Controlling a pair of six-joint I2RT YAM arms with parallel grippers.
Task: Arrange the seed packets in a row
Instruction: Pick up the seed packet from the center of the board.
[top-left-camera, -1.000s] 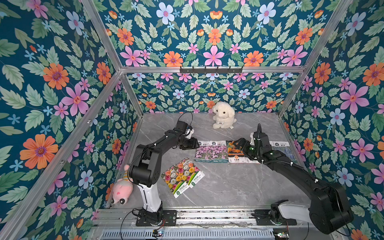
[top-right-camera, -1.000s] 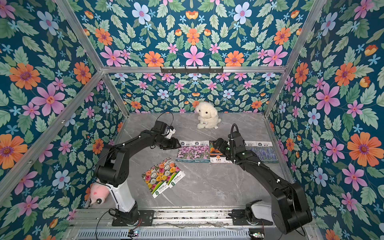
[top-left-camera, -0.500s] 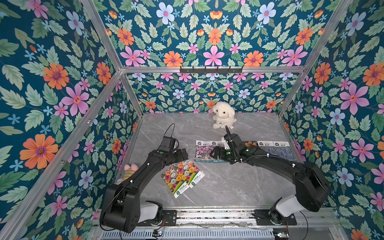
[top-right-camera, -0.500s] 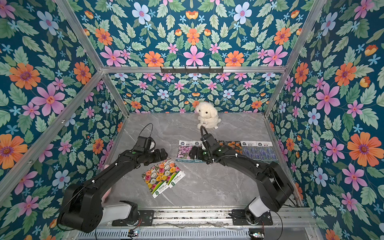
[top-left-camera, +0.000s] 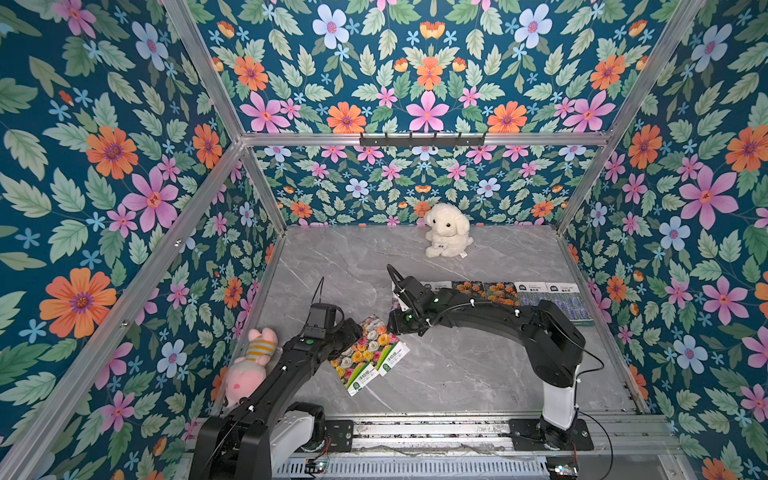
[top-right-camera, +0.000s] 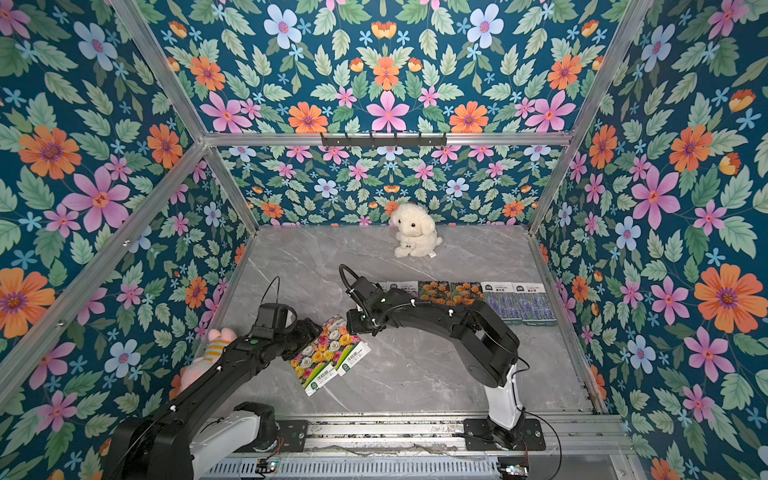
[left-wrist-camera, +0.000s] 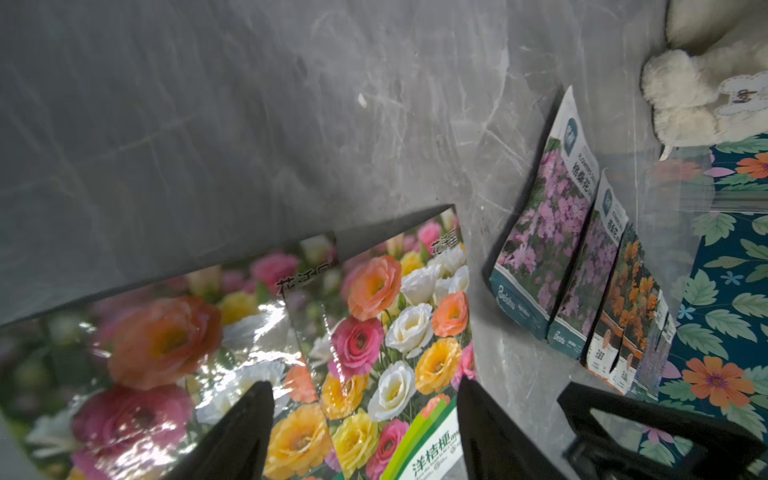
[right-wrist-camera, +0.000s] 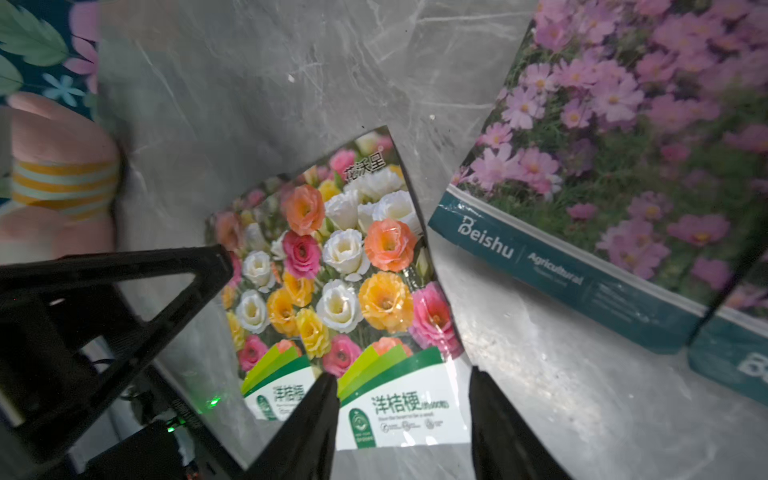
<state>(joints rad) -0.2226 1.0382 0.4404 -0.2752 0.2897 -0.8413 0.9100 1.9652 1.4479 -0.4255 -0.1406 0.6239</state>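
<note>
two glossy, flat, rectangular multicolour packets (top-left-camera: 370, 353) on veined grey tabletop (top-left-camera: 457, 374); left and right jaws apart, empty

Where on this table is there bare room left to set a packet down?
Bare table: back left, between the dog, the wall and the left arm; front right, between the multicolour packets, the right arm and the rail. Crowded: left gripper and right gripper over those packets; the row spans the right half.

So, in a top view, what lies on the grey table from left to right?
Pink plush toy → glossy multicolour-bloom seed packets → orange marigold seed packets → blue-purple lavender seed packets.
</note>
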